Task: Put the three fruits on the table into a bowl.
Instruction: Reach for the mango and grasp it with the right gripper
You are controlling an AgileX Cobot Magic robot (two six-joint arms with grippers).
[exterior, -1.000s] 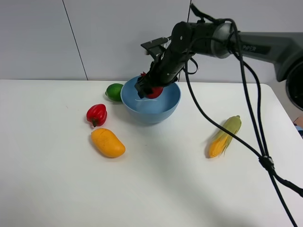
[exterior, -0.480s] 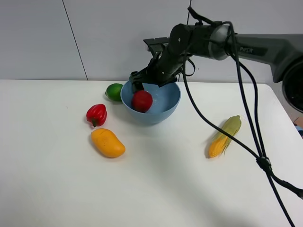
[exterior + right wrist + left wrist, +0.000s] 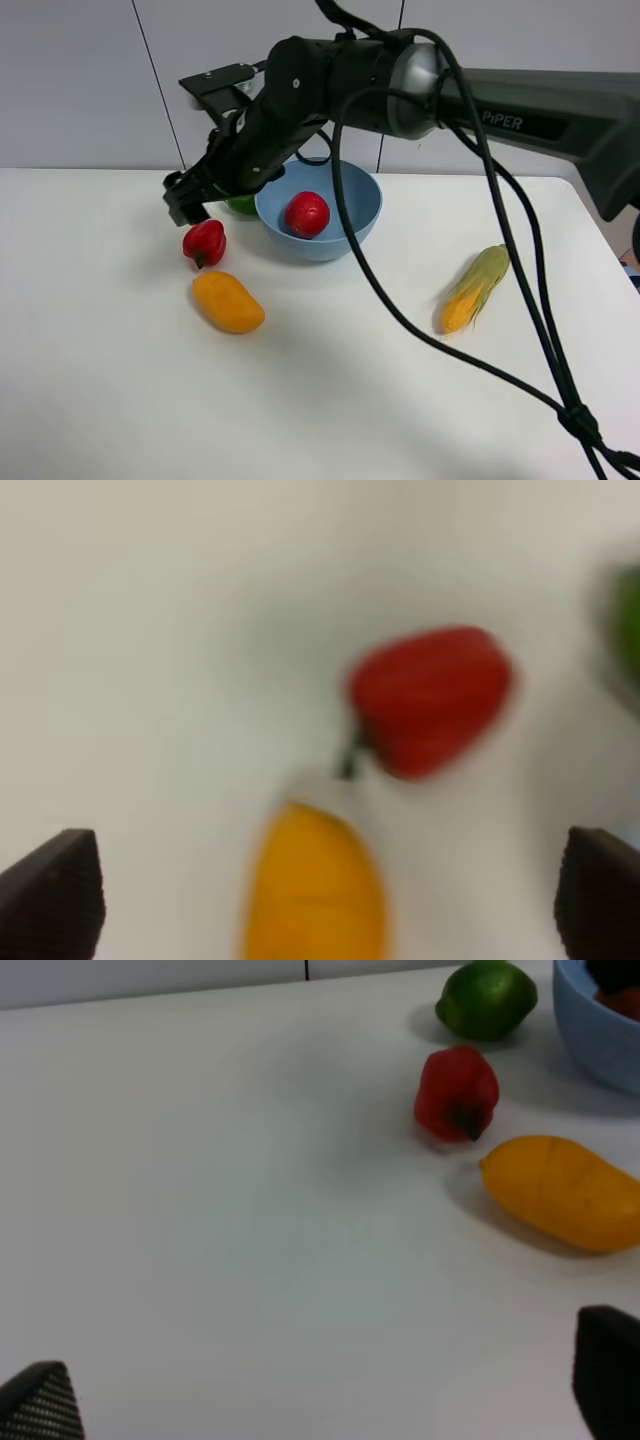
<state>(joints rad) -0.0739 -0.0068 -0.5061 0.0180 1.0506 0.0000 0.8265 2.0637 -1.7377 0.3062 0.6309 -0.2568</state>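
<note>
Hovering above pepper (image 3: 204, 242) nr table's (image 3: 330, 410) far edge, R end effector (image 3: 188, 205) is spread wide, empty. L end effector (image 3: 320, 1400) also released, holding nothing. Pomegranate (image 3: 307, 214) sits in bowl (image 3: 366, 214); lime (image 3: 487, 1000) just beside bowl; mango (image 3: 228, 302) on table nr pepper.

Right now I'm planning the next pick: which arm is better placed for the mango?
Right. The right gripper hangs open above the mango and pepper; the left gripper sits farther back, outside the high view.
</note>
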